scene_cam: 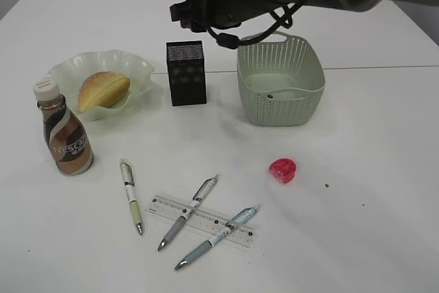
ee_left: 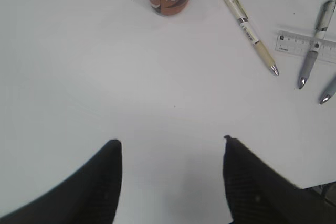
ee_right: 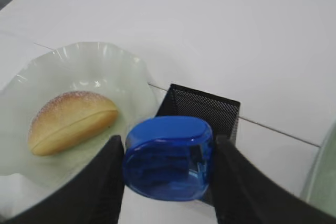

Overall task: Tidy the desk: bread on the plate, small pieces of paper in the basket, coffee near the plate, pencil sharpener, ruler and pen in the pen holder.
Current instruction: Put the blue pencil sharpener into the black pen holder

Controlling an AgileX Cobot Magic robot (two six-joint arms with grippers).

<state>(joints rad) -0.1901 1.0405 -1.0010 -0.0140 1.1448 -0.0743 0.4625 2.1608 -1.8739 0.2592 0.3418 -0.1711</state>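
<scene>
A white tabletop carries the clutter, with the right arm reaching across its far side above the sage-green basket. The ruffled pale green plate sits at left, the golden bread resting on it; the brown Nescafe coffee bottle stands upright just in front of the plate. The black pen holder stands between plate and basket. Nearer the camera lie a clear ruler (two grey pens crossing it), a cream pen beside it, and a red crumpled piece of paper. The right end effector is clamped on a blue pencil sharpener above the holder; the left end effector hangs with its jaws apart over bare tabletop.
</scene>
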